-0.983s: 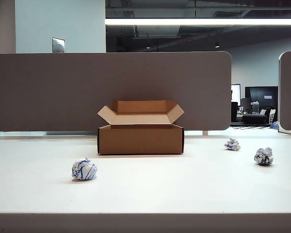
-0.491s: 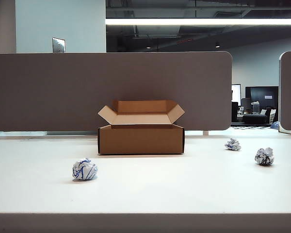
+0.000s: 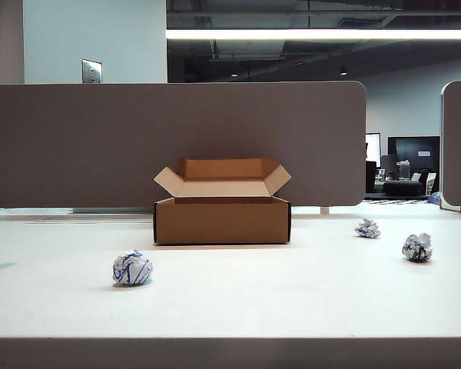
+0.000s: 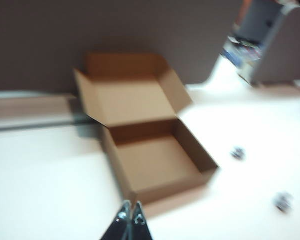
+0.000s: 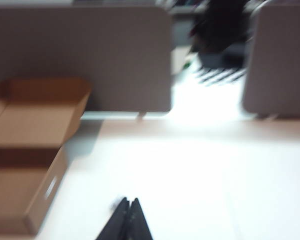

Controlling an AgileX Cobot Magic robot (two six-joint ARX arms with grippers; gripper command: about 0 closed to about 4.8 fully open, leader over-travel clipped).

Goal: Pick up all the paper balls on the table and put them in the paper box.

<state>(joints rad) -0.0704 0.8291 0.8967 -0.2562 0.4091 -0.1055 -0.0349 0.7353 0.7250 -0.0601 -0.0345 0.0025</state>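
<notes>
Cardboard, brown: paper box point(image 3: 222, 220), centre of frame on white table point(image 3: 292, 300), flaps open, inside bare. Crumpled inked paper balls, three: lower left point(image 3: 132, 268); right, two point(image 3: 367, 227) point(image 3: 417, 247). Grey divider panel point(image 3: 177, 131) behind. Left gripper point(image 4: 130, 215) high and well away from box, right gripper point(image 5: 129, 205) beside box; both pressed together, holding nothing.

- The paper box point(image 3: 222, 220) stands open-topped mid-table point(image 3: 292, 300), its flaps spread; a divider panel point(image 3: 177, 142) walls off the space just behind.
- Bare table surrounds three paper balls point(image 3: 132, 268), well apart.
- The closed left gripper point(image 4: 130, 216) and right gripper point(image 5: 129, 206) hover over clear surface.
</notes>
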